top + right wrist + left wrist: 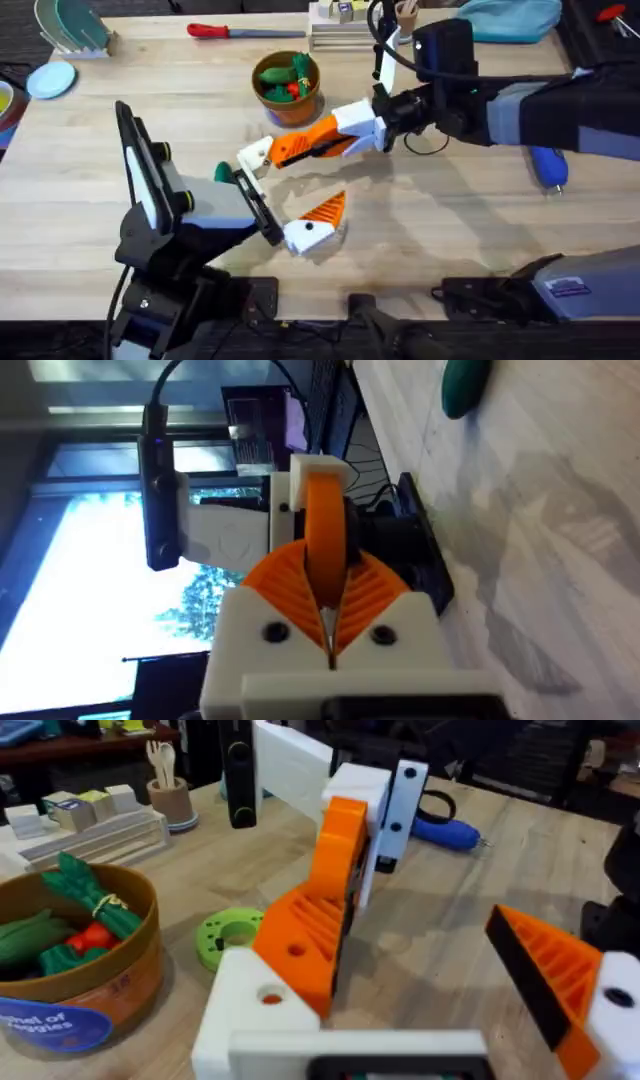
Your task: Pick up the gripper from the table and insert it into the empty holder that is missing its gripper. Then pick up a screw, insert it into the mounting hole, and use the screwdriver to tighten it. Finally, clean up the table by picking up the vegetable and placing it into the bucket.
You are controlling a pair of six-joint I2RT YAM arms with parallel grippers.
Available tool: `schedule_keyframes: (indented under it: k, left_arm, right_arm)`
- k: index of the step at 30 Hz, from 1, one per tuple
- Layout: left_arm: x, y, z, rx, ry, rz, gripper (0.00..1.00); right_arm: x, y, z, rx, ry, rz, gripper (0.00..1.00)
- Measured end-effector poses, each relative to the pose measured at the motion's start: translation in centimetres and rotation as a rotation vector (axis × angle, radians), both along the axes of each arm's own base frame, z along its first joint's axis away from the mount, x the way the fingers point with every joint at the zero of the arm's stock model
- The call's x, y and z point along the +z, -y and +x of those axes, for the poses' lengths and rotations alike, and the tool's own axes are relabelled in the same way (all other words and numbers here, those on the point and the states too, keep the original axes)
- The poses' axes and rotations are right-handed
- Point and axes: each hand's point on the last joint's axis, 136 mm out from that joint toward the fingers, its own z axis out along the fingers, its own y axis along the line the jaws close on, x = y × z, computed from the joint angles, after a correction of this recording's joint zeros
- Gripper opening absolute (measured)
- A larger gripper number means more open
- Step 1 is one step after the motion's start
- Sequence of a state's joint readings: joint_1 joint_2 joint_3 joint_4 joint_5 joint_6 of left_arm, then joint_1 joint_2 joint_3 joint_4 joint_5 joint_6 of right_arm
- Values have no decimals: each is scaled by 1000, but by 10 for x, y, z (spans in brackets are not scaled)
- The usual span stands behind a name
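A robotics lab: wooden workbench [450, 210], red-handled tool [245, 31], large windows [90, 550] behind.

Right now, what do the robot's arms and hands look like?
The left arm and right arm are black with pale grey sections. The left hand and right hand have white finger blocks with orange ribbed pads; one left block has its pad held to it by the right hand. A black cable loops above the right arm.

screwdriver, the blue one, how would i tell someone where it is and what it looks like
Start at the light wooden table and go to its right end, past the right arm's dark forearm. The blue screwdriver lies flat there, alone on bare wood. It is chunky and blue, unlike the slim red-handled tool at the table's far edge.
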State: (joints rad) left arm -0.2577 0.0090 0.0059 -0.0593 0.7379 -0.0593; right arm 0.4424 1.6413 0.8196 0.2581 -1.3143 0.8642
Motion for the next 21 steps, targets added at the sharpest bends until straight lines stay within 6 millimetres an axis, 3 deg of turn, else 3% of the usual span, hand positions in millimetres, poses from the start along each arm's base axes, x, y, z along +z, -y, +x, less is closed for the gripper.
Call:
schedule_keyframes:
  k: [14, 21]
  left_arm:
    - [0, -3, 4, 27, 0, 1, 993]
    - [-1, -8, 11, 73, -17, -4, 993]
  right_arm:
    - [1, -13, 3, -18, 56, -3, 9]
    - [-9, -24, 8, 4, 4, -13, 8]
